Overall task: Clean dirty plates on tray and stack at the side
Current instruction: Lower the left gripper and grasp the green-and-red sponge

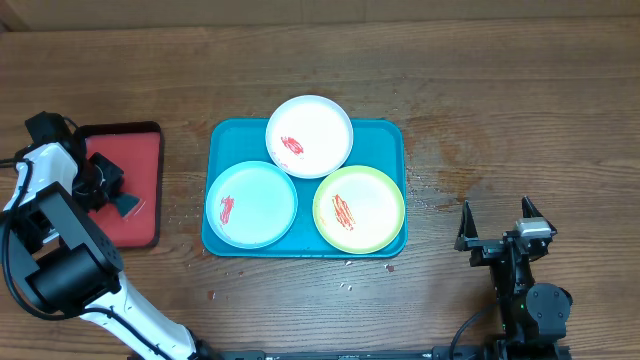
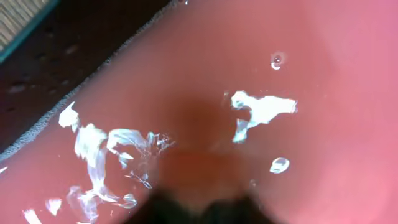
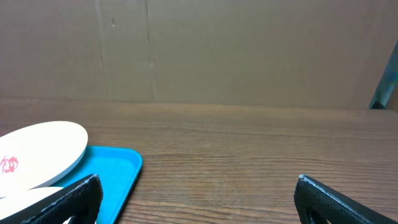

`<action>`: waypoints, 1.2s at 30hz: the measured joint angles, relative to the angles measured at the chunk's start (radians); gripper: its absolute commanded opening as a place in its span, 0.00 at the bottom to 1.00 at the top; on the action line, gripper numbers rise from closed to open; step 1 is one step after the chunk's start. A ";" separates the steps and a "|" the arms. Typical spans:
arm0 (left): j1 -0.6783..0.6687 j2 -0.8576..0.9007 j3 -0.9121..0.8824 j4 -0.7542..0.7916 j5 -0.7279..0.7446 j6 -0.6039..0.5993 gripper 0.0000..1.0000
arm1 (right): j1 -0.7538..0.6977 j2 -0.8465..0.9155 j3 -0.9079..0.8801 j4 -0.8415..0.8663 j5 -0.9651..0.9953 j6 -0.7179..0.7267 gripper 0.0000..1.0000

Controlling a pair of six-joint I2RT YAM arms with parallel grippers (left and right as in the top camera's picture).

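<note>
Plates [image 1: 309, 135] lay on the tray [image 1: 228, 140] between the wide-spread right gripper [image 1: 496, 213] and the left gripper [image 1: 107, 190], its jaws unreadable.

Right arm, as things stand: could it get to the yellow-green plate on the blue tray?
Probably yes. The right gripper stands open to the side of the tray, with only open table between it and the yellow-green plate, which lies in the tray's nearest corner. Only the low rim would need clearing.

Teal tray [image 1: 232, 140], rectangular with rounded corners, flat at mid-tabletop. It carries three round plates, upright, each smeared red: white plate [image 1: 309, 136] overhanging the far rim; light blue plate [image 1: 251, 204] at near-left corner; yellow-green plate [image 1: 359, 209] at near-right corner.
</note>
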 measured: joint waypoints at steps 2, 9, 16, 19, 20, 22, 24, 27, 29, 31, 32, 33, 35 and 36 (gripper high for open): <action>0.000 0.000 0.001 -0.001 0.001 0.001 0.04 | 0.000 0.000 0.000 0.000 0.000 0.000 1.00; 0.000 0.002 0.011 -0.071 0.021 0.001 1.00 | 0.000 0.000 0.000 0.001 0.000 0.000 1.00; 0.000 0.002 0.016 -0.220 0.099 0.001 0.99 | 0.000 0.000 0.000 0.000 0.000 0.000 1.00; 0.000 0.002 0.016 -0.252 0.127 0.001 0.76 | 0.000 0.000 0.000 0.001 0.000 0.000 1.00; 0.000 0.002 0.016 -0.257 0.134 0.002 0.68 | 0.000 0.000 0.000 0.000 0.000 0.000 1.00; 0.000 0.004 0.016 -0.262 0.146 -0.003 0.53 | 0.000 0.000 0.000 0.000 0.000 0.000 1.00; 0.000 0.004 0.016 -0.261 0.155 -0.003 0.30 | 0.000 0.000 0.000 0.001 0.000 0.000 1.00; 0.000 0.006 0.016 -0.245 0.162 -0.012 0.07 | 0.000 0.000 0.000 0.001 0.000 0.000 1.00; 0.000 0.008 0.016 -0.231 0.162 -0.014 0.04 | 0.000 0.000 0.000 0.000 0.000 0.000 1.00; 0.000 0.008 0.016 -0.218 0.162 -0.013 0.15 | 0.000 0.000 0.000 0.000 0.000 -0.001 1.00; 0.000 0.008 0.016 -0.211 0.162 -0.010 0.47 | 0.000 0.000 0.000 0.001 0.000 0.000 1.00; 0.000 0.008 0.016 -0.200 0.163 -0.015 0.93 | 0.000 0.000 0.000 0.000 0.000 0.000 1.00; 0.000 0.007 0.018 -0.175 0.166 -0.014 1.00 | 0.000 0.000 0.000 0.001 0.000 -0.001 1.00; 0.000 0.005 0.019 -0.162 0.166 -0.014 1.00 | 0.000 0.000 0.000 0.000 0.000 0.000 1.00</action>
